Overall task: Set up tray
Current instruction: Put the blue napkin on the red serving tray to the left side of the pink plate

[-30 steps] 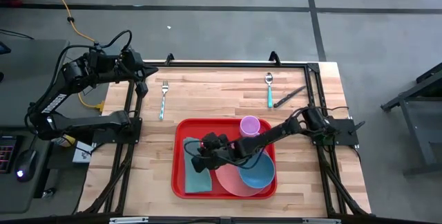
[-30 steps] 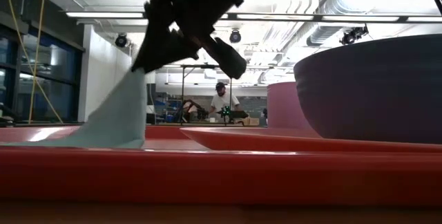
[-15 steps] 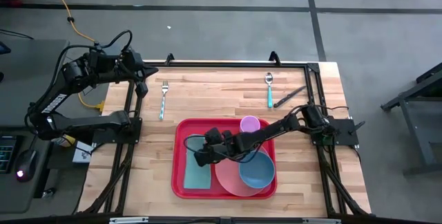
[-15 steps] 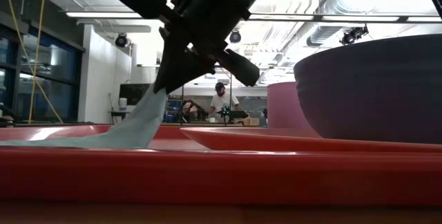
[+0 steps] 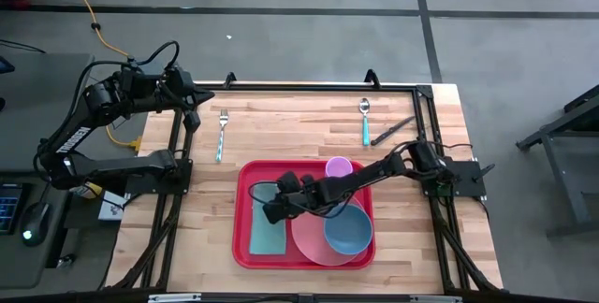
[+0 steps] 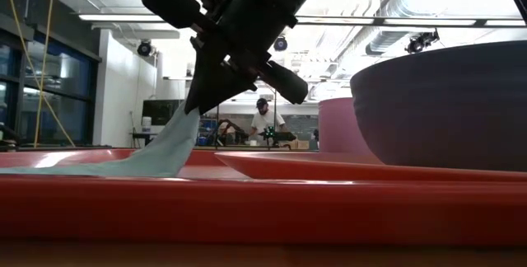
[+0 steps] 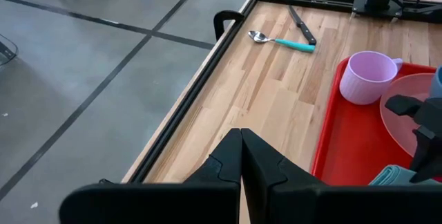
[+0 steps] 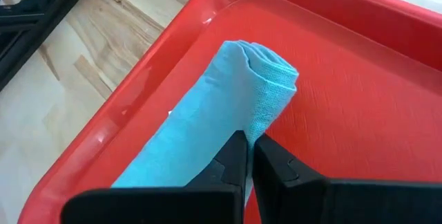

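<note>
— Two tools, we count; what does the right tool (image 5: 270, 211) have?
— We see its fingers pinched on the light blue cloth (image 8: 207, 124), lifting one end while the rest lies flat in the left part of the red tray (image 5: 242, 247).
— And beside the cloth?
— We find a pink plate (image 5: 309, 243) carrying a blue bowl (image 5: 348, 233), with a pink cup (image 5: 338, 168) at the tray's far edge.
— The tray?
— Mid-worktop (image 5: 281, 130), near the front. We see the left tool (image 7: 241, 156) closed on nothing, raised at the worktop's far left corner.
</note>
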`<state>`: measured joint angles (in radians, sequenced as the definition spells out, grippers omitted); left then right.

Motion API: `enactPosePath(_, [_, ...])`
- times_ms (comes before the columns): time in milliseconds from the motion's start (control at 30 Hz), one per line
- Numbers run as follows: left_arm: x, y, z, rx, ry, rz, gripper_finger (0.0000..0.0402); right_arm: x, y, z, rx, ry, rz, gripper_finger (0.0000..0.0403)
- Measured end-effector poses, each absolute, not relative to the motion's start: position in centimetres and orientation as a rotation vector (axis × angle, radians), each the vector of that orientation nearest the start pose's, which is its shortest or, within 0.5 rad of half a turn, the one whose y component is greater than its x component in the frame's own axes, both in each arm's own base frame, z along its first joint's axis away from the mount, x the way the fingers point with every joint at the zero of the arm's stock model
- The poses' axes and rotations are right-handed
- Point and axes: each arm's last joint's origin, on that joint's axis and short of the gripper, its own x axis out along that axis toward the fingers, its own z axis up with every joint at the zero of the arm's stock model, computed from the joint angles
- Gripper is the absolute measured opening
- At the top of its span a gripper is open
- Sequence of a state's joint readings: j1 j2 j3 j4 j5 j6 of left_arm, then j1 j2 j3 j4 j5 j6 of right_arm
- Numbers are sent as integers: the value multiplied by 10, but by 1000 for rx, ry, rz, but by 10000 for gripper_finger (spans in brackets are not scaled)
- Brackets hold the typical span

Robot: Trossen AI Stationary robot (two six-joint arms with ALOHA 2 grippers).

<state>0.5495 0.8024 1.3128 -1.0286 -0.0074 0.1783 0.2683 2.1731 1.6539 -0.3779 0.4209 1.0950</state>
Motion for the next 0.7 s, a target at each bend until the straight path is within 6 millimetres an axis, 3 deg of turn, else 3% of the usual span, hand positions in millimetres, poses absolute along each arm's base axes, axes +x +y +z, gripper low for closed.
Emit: enactPosePath(700, [88, 54, 415, 22, 575, 493, 35, 460, 104, 177, 668, 731, -487, 1])
